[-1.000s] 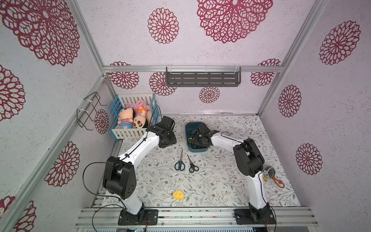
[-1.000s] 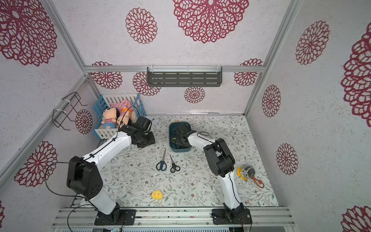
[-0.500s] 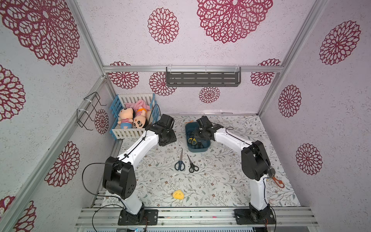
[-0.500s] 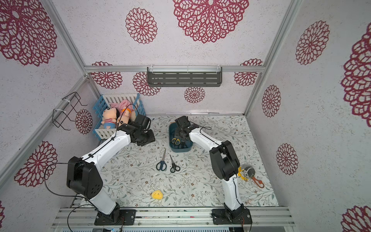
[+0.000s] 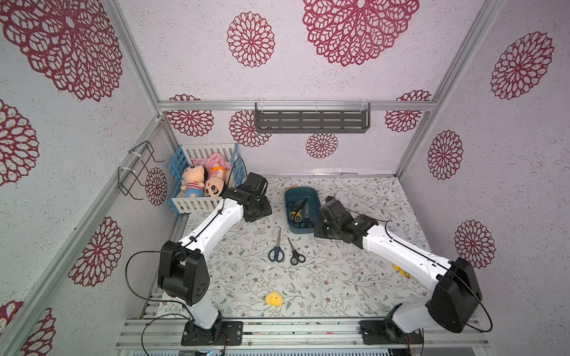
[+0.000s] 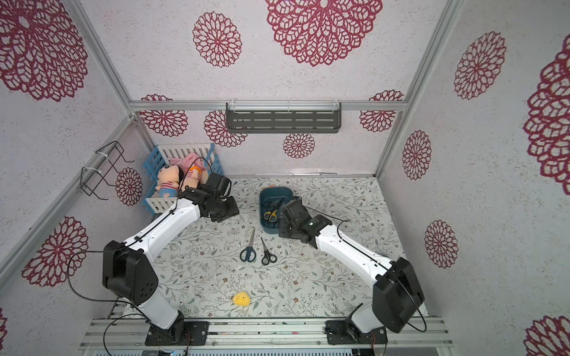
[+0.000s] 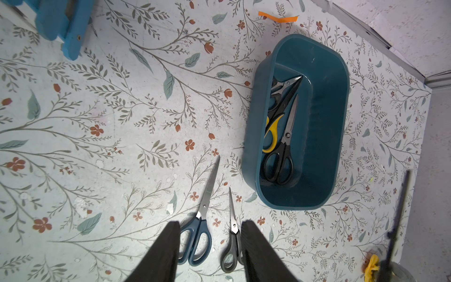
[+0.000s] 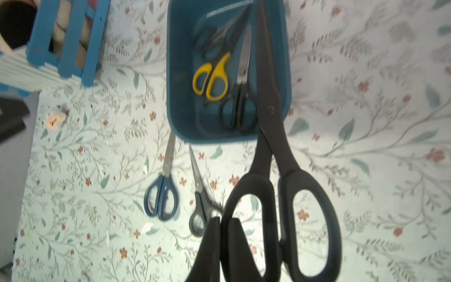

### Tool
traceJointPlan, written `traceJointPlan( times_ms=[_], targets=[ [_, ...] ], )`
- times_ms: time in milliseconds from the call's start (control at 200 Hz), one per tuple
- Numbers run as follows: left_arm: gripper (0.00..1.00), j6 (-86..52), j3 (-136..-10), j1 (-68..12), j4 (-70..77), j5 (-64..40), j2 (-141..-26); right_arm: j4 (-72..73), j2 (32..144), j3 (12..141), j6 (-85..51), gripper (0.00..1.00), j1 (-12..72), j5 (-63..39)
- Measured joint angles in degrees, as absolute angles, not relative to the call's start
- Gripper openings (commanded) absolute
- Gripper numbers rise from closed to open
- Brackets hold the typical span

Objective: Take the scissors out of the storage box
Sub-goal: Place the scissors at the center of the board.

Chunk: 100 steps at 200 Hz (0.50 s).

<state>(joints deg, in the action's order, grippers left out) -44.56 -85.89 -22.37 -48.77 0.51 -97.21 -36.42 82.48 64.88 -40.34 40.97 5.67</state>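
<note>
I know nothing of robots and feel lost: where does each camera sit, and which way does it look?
Both top views: high above the bases, looking down on the table; left arm and right arm show.
Left wrist: on the left arm, facing down at the storage box; the open left hand shows.
Right wrist: on the right arm, facing down; the right hand shows, gripping large black scissors.
Shared: both wrist views see the storage box and blue-handled scissors.
</note>
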Motion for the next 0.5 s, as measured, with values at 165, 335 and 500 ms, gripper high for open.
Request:
traceJointPlan(
  times_ms=[165,335,500],
  targets=[
    [0.42,-44.64,-85.95,-22.92,-49.01,0.58,-97.21,-34.89,81.17,54.54,-45.89,0.02,48.21,4.14],
    [0.42,-44.66,-86.15,-23.77,-49.36,0.78,-97.21,-31.79,84.23,51.46,-49.28,0.02,50.13,3.81],
    [0.42,-44.84,-86.0,-24.01,-50.17,1.08,-97.06,-26.83,88.68,51.48,-50.57,0.02,50.17,4.34]
  ],
)
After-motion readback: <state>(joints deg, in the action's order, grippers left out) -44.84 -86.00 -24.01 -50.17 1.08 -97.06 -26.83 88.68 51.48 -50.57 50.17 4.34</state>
